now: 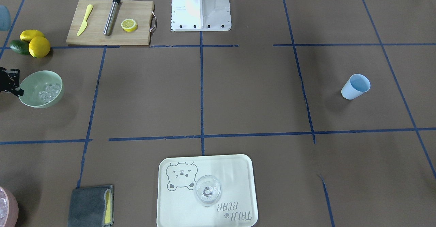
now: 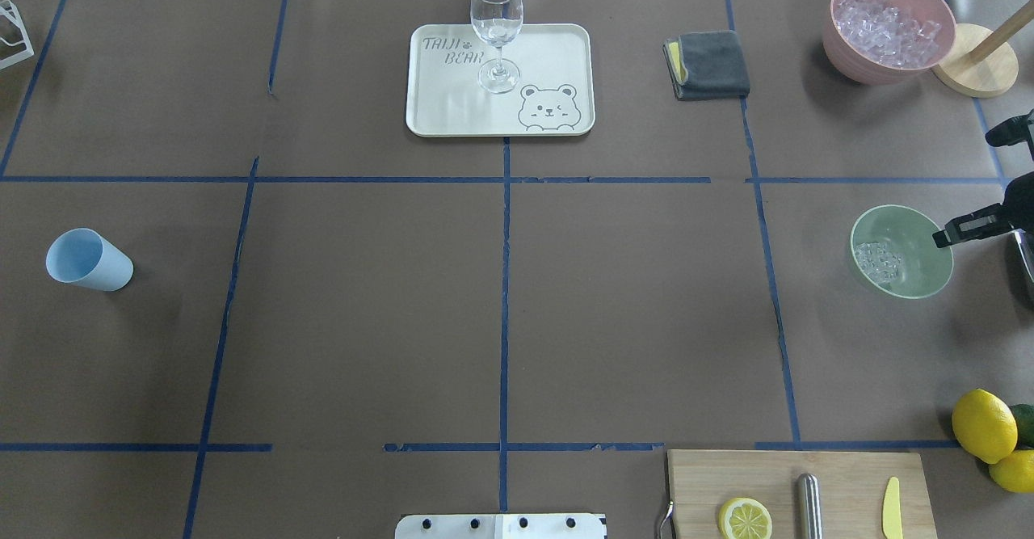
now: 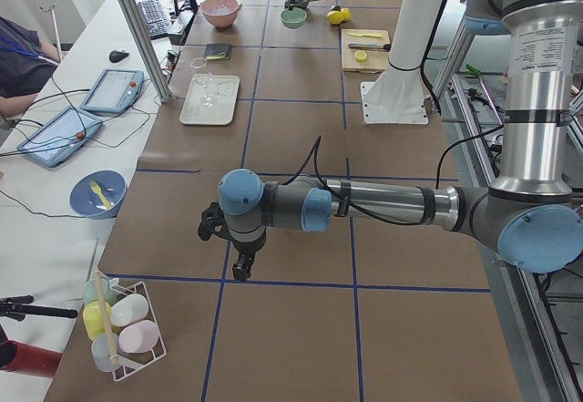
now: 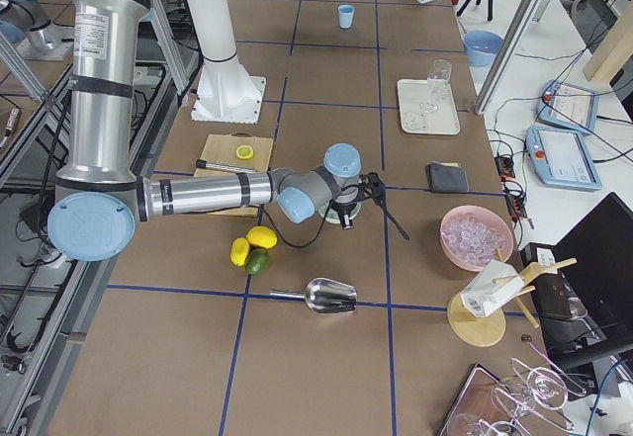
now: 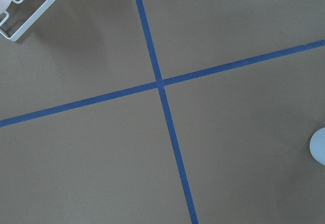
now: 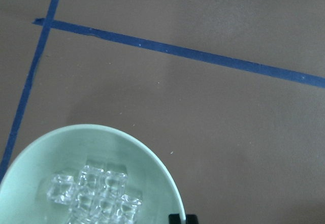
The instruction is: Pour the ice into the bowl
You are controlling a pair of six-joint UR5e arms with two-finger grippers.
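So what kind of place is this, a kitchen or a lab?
Most likely a robot lab staged as a drink-prep station: a brown table gridded with blue tape, operator tablets on a side bench, and props such as the bowl of ice.

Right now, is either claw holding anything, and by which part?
The right claw looks pinched on the bowl's rim, opposite the ice. Left claw: empty; whether open or closed, cannot tell.

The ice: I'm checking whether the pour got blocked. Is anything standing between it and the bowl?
Nothing visible does. The ice already lies inside the bowl, piled against one side. The right gripper sits at the bowl's rim, on the side away from the ice.
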